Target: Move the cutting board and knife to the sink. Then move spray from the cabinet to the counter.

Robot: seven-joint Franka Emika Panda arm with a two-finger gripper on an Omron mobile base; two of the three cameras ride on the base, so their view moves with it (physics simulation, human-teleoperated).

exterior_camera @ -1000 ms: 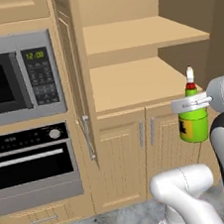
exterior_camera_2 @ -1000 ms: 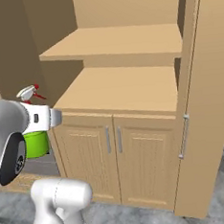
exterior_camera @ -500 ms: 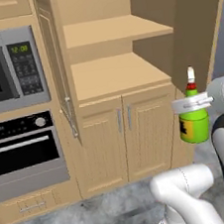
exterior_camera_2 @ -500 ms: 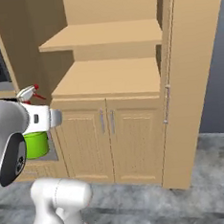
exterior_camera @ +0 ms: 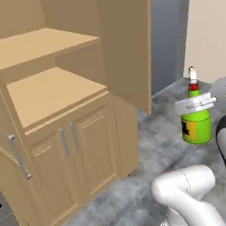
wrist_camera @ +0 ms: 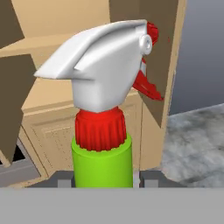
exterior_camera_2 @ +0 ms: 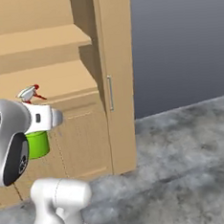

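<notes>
Green spray bottle [exterior_camera: 196, 124] is clamped upright at its neck by the gripper [exterior_camera: 196, 103], off the cabinet [exterior_camera: 59, 107] and right of it, over grey floor [exterior_camera_2: 184, 151]. Cabinet shelves are bare; its open door [exterior_camera_2: 114, 75] juts outward. Since the earlier frames the base has turned, shifting the cabinet leftward. Open floor lies beyond the door.

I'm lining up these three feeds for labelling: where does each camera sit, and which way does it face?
Left base view: behind the arm on its left, facing the cabinet; white arm lower right, hand shut on the spray.
Right base view: behind on the right, facing the cabinet's door side; arm lower left.
Hand view: on the hand, looking along it at the spray's nozzle.
Shared: all three show spray and cabinet.
</notes>
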